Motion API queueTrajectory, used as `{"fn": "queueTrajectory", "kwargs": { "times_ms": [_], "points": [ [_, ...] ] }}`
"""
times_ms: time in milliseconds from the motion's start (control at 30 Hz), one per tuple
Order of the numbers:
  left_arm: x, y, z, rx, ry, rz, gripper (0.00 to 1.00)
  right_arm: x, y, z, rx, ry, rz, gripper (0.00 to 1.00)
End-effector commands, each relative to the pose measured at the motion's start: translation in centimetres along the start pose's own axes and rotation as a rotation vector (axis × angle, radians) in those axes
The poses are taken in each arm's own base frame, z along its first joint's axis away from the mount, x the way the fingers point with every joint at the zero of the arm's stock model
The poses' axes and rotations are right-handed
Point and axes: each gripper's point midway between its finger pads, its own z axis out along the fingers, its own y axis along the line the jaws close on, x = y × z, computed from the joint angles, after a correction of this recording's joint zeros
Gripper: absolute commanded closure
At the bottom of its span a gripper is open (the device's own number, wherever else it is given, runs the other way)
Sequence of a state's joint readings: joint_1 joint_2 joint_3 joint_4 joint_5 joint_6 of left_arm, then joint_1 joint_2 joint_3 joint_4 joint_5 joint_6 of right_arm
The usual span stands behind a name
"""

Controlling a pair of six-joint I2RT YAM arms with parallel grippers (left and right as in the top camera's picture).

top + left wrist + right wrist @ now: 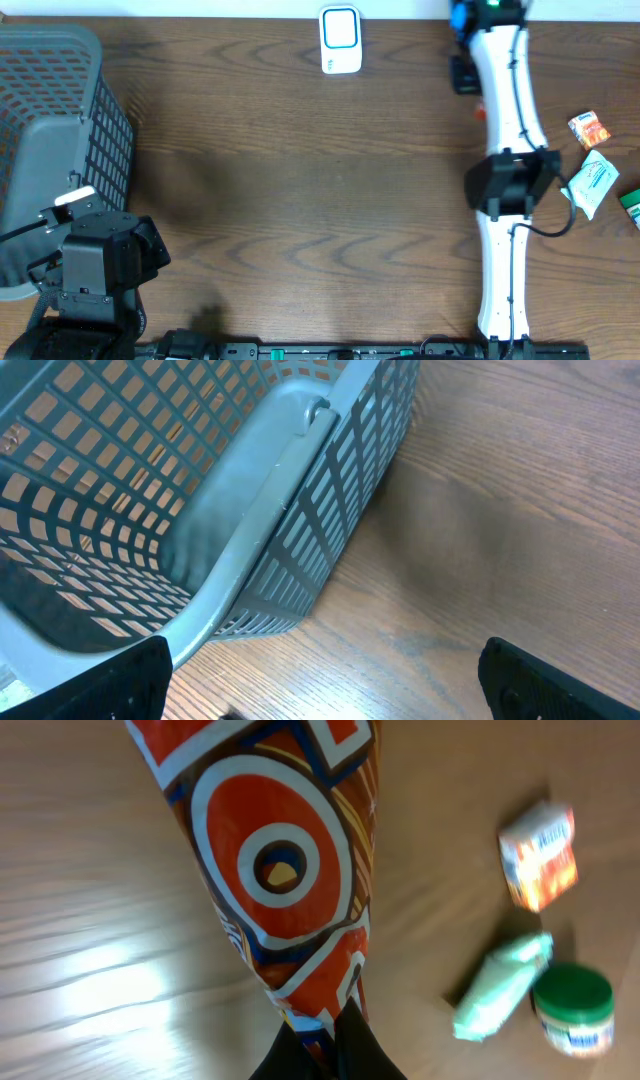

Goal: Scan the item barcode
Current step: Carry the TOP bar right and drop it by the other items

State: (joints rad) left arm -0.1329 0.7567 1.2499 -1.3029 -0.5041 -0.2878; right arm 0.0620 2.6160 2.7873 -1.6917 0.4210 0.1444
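The patterned packet (285, 870) is pinched by one end in the tightly closed right gripper (330, 1042), far right of the scanner (340, 40). The left gripper (330, 695) is held wide open and empty. With so slight a hold, the packet could be swung or dropped and its barcode missed.

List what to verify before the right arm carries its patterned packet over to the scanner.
1. Grip: right gripper shut on the orange, red and white patterned packet: ok.
2. Barcode: none shows on the packet's visible face: cannot tell.
3. Target: white scanner with a blue face in view at the far edge of the table, uncovered: ok.
4. Other arm: left gripper open, empty, beside the grey plastic mesh basket, far from the scanner: ok.
5. Clutter: small orange and white box, pale green pouch and green-lidded jar lie apart from the packet: ok.
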Motion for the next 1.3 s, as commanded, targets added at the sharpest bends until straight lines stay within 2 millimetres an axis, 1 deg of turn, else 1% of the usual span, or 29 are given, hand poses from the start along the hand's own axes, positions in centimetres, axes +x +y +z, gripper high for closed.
{"fn": "queueTrajectory", "kwargs": {
  "times_ms": [0, 133, 267, 300, 400, 500, 567, 633, 667, 700, 733, 767, 800, 867, 933, 1000, 1067, 1133, 1200, 1267],
  "points": [
    [-0.1, 0.2, 0.0, -0.011, -0.004, 0.007, 0.02, 1.5, -3.2, 2.7, 0.051, 0.096, 0.07, 0.99],
    [-0.1, 0.2, 0.0, -0.011, -0.004, 0.007, 0.02, 3.7, -5.7, 6.1, 0.07, 0.212, 0.097, 0.99],
    [-0.1, 0.2, 0.0, -0.011, -0.004, 0.007, 0.02, 4.8, -8.6, 9.7, 0.128, 0.263, 0.14, 0.99],
    [-0.1, 0.2, 0.0, -0.011, -0.004, 0.007, 0.02, 5.4, -9.5, 10.7, 0.146, 0.283, 0.151, 0.99],
    [-0.1, 0.2, 0.0, -0.011, -0.003, 0.007, 0.02, 7.2, -11.7, 13.0, 0.174, 0.344, 0.179, 0.99],
    [-0.1, 0.2, 0.0, -0.011, -0.004, 0.007, 0.02, 8.8, -14.1, 14.7, 0.182, 0.39, 0.227, 0.99],
    [-0.1, 0.2, 0.0, -0.011, -0.004, 0.007, 0.02, 9.5, -15.0, 15.1, 0.166, 0.408, 0.258, 0.99],
    [-0.1, 0.2, 0.0, -0.011, -0.003, 0.007, 0.02, 9.8, -15.4, 15.2, 0.138, 0.414, 0.285, 0.98],
    [-0.1, 0.2, 0.0, -0.011, -0.004, 0.007, 0.02, 9.7, -15.2, 15.1, 0.118, 0.412, 0.294, 0.82],
    [-0.1, 0.2, 0.0, -0.011, -0.004, 0.007, 0.02, 9.6, -14.9, 14.8, 0.091, 0.41, 0.298, 0.67],
    [-0.1, 0.2, 0.0, -0.011, -0.004, 0.007, 0.02, 9.4, -14.6, 14.5, 0.061, 0.402, 0.304, 0.59],
    [-0.1, 0.2, 0.0, -0.011, -0.004, 0.007, 0.02, 9.0, -14.2, 14.1, 0.023, 0.388, 0.307, 0.44],
    [-0.1, 0.2, 0.0, -0.011, -0.004, 0.007, 0.02, 8.4, -13.6, 13.5, -0.024, 0.367, 0.303, 0.01],
    [-0.1, 0.2, 0.0, -0.011, -0.004, 0.007, 0.02, 6.9, -12.7, 11.9, -0.118, 0.308, 0.296, 0.01],
    [-0.1, 0.2, 0.0, -0.011, -0.004, 0.007, 0.02, 5.6, -12.7, 9.8, -0.159, 0.239, 0.316, 0.01],
    [-0.1, 0.2, 0.0, -0.011, -0.003, 0.007, 0.02, 4.3, -13.3, 7.0, -0.182, 0.159, 0.337, 0.01],
    [-0.1, 0.2, 0.0, -0.011, -0.004, 0.007, 0.02, 3.3, -13.8, 3.0, -0.213, 0.065, 0.351, 0.01],
    [-0.1, 0.2, 0.0, -0.011, -0.004, 0.007, 0.02, 2.8, -13.4, -1.4, -0.264, -0.028, 0.35, 0.01],
    [-0.1, 0.2, 0.0, -0.011, -0.004, 0.007, 0.02, 2.6, -12.8, -6.3, -0.319, -0.129, 0.339, 0.01],
    [-0.1, 0.2, 0.0, -0.011, -0.003, 0.007, 0.02, 3.1, -12.3, -11.2, -0.364, -0.232, 0.324, 0.01]
  ]
}}
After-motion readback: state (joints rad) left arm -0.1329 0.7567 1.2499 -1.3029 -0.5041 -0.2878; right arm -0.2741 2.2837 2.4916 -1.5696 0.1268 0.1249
